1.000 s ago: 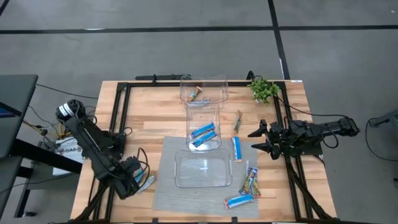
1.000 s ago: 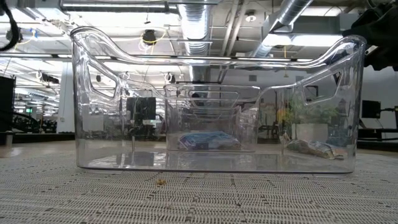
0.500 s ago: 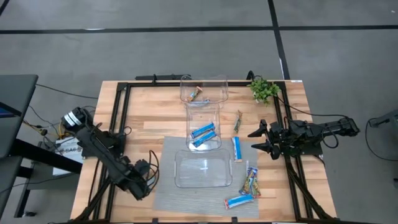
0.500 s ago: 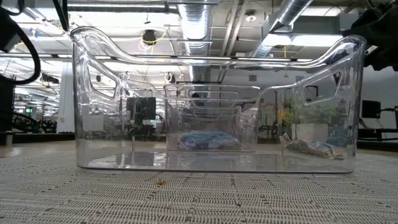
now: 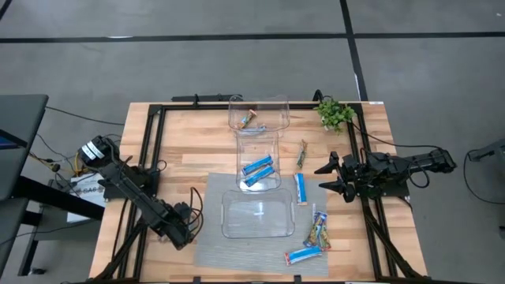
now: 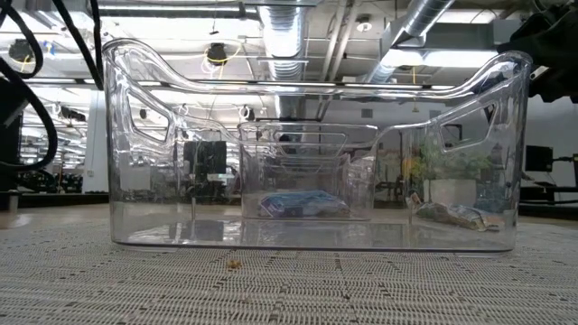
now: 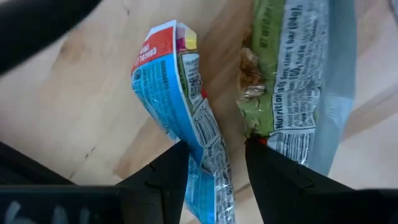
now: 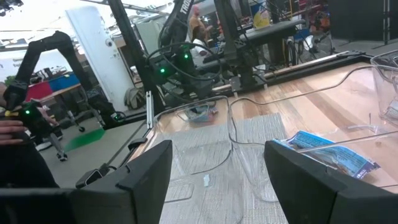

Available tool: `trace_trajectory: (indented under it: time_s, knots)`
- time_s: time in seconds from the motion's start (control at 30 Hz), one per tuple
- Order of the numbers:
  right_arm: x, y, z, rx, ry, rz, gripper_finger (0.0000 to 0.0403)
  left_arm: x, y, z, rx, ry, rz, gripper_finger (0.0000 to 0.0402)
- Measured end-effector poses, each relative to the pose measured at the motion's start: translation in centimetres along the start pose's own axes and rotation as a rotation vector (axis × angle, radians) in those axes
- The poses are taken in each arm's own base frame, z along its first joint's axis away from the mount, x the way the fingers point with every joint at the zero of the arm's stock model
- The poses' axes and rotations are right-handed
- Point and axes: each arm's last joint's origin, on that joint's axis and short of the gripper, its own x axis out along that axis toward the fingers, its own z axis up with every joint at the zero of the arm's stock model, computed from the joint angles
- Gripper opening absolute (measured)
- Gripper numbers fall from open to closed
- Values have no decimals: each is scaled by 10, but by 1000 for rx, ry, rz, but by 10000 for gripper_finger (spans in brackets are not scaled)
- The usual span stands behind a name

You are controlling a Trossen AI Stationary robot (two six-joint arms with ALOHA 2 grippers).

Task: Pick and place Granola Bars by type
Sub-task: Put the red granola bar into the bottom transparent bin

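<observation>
Left gripper [image 7: 214, 168] low at the table's near-left, fingers part open around a blue-and-white wrapped granola bar [image 7: 180, 106]; a green-wrapped bar [image 7: 292, 74] lies just beside it. Grip looks to catch only the wrapper's end, so it could slip. Right gripper [image 5: 327, 177] waits, fingers apart.

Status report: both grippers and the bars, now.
Left gripper low at the table's front-left, part open around a blue bar; green-wrapped bar beside it. Right gripper open, idle at the right edge. Nothing blocking.
</observation>
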Motion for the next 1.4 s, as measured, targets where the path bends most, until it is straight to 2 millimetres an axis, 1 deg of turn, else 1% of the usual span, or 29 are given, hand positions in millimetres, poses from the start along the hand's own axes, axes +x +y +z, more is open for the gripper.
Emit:
trace_trajectory:
  time_s: [0.2,0.3,0.5,0.6,0.73,0.87,1.03,1.17,1.4]
  knots:
    - [0,0,0,0,0,0,249,0,0,2,1,-26,0,149]
    - [0,0,0,0,0,0,249,0,0,2,2,-26,0,131]
    - [0,0,0,0,0,0,249,-1,0,4,-8,-26,-2,80]
    - [0,0,0,0,0,0,249,-1,-1,5,12,-27,-6,63]
    - [0,0,0,0,0,0,249,-2,-1,6,12,-29,-7,50]
    - [0,0,0,0,0,0,249,-8,1,7,10,-55,-31,46]
    - [0,0,0,0,0,0,249,-22,6,8,5,-115,-85,46]
    - [0,0,0,0,0,-1,249,-38,12,7,-1,-199,-157,46]
    - [0,0,0,0,0,0,249,-76,24,5,-19,-357,-399,45]
